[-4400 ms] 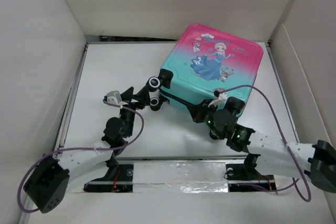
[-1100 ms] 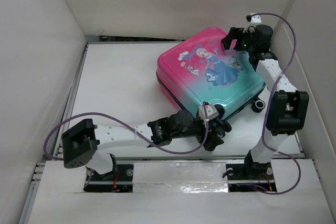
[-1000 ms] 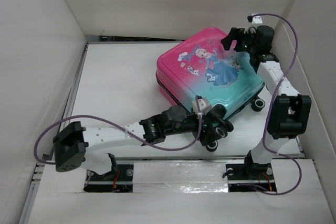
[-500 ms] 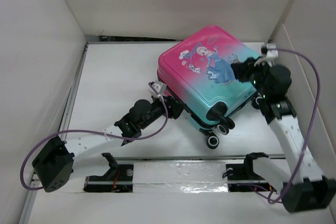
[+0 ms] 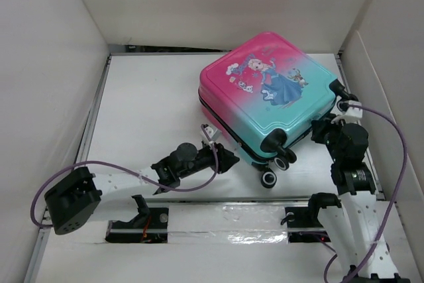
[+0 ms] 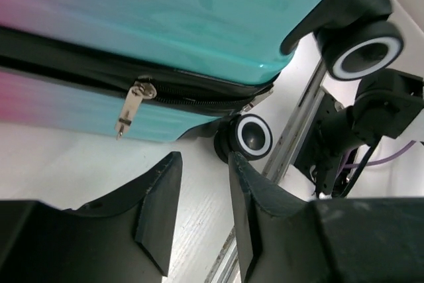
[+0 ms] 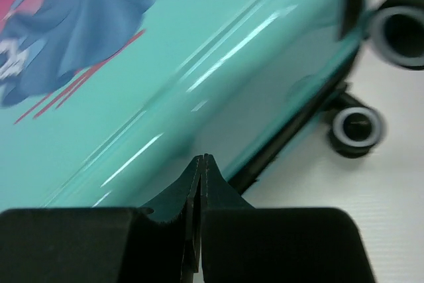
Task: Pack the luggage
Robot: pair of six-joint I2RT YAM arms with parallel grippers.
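Observation:
The luggage (image 5: 265,91) lies flat and closed at the back right of the table, princess print up, pink end far, teal end near. Its black zipper line with a metal pull (image 6: 128,109) shows in the left wrist view. My left gripper (image 5: 228,158) is open and empty, above the table just short of the case's near-left edge; its tips (image 6: 202,160) stand apart below the zipper. My right gripper (image 5: 321,130) is shut and empty, its tips (image 7: 201,159) close against the teal near-right side (image 7: 199,51); I cannot tell if they touch it.
The case's wheels (image 5: 268,178) stick out at its near corner, and two (image 7: 356,128) show in the right wrist view. White walls (image 5: 53,64) enclose the white table (image 5: 146,111) on three sides. A taped rail (image 5: 225,217) with the arm bases runs along the front.
The right arm has come off the case's top and moved to its near-right side. The left gripper has slid right and toward the front along the near-left edge. The case has barely moved in the last half second.

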